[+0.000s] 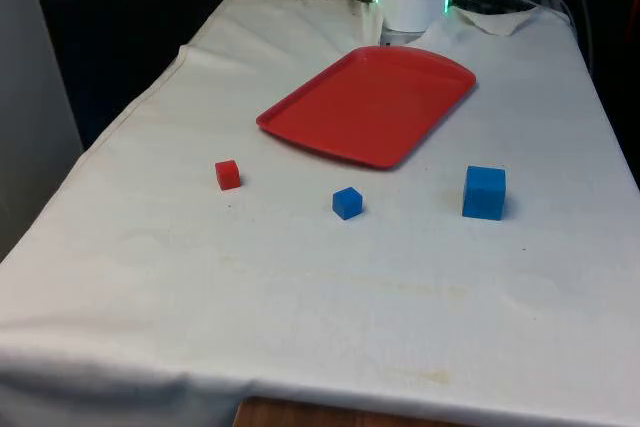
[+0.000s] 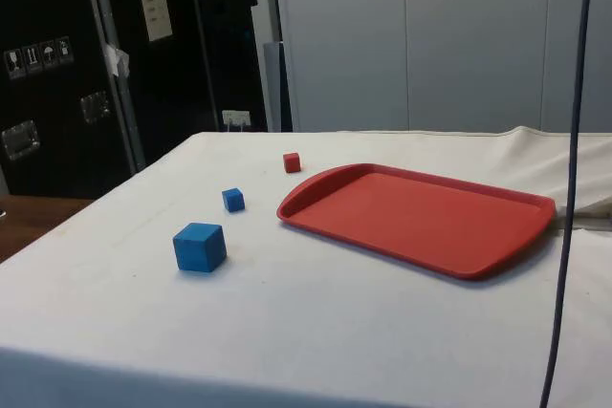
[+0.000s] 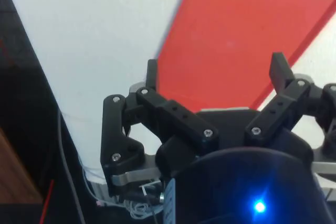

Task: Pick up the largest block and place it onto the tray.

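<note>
Front view: large blue block (image 1: pixel 484 192) at about 4 o'clock from the red tray (image 1: pixel 368 104), apart from it on the white tabletop (image 1: pixel 300 287); small blue block (image 1: pixel 346 202) at 6 o'clock; red block (image 1: pixel 227 174) at 8 o'clock.

Side view: large blue block nearest (tray bare), both smaller blocks beyond.

Wrist view: hand (image 3: pixel 215 69) spread wide above the tray, gripping nothing.

The front view looks down the cloth-covered table (image 1: pixel 300 297) at a moderate height, the side view crosses it low from one flank (both share the red tray (image 1: pixel 370 102) and three blocks), while the wrist view hangs above that tray.
</note>
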Action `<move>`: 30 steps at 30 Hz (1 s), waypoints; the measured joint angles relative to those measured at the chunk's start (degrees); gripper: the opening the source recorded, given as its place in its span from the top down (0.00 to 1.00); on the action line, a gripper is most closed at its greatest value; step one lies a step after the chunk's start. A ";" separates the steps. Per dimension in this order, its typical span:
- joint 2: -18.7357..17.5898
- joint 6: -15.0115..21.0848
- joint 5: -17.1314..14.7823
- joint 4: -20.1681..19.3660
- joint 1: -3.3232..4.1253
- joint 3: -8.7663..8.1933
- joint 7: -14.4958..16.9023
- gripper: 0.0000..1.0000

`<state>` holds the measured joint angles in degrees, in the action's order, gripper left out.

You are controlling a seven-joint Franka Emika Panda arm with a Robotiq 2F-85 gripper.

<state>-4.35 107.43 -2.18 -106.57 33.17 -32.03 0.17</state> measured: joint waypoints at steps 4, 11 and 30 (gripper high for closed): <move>-0.74 1.15 -0.06 0.17 0.11 0.92 -1.26 0.00; -2.35 2.81 -0.34 0.97 0.17 2.41 -3.21 0.00; -6.19 6.47 -0.80 2.41 0.46 6.82 -8.37 0.00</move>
<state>-10.54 113.90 -2.98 -104.16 33.63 -25.21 -8.19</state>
